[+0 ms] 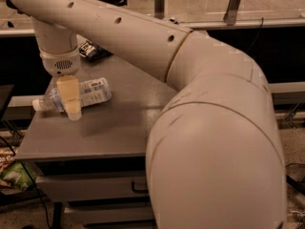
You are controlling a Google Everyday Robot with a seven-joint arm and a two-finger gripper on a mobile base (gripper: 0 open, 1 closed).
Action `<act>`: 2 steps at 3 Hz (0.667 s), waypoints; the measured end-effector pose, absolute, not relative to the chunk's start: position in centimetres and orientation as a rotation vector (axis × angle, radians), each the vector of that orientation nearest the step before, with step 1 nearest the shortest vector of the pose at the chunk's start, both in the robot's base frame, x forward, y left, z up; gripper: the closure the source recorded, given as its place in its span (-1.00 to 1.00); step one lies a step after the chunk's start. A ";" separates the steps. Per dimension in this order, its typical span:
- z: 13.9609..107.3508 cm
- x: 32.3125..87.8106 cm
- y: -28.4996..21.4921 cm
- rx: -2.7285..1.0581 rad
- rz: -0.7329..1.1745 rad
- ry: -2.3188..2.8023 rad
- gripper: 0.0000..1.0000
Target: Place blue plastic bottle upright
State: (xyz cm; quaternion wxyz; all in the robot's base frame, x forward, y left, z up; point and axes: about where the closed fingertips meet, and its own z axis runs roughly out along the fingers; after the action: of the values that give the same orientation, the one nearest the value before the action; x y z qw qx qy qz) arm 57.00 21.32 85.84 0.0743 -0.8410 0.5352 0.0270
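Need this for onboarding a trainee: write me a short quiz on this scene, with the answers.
1. True or false: the bottle stands upright.
2. Pick one. The end effector is: A) down at the bottle, toward its cap end; B) raised high above the bottle; C) out of view.
3. Fill in: the bottle's cap points to the picture's ____.

Key: 1 false, it lies on its side on the table. 2 A. 3 left.
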 end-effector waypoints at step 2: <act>84.3 58.0 22.5 -2.574 0.053 1.618 -0.05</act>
State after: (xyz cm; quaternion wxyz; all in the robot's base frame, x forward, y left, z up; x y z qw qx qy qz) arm 58.04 22.53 84.28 0.0506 -0.8454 0.5314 0.0176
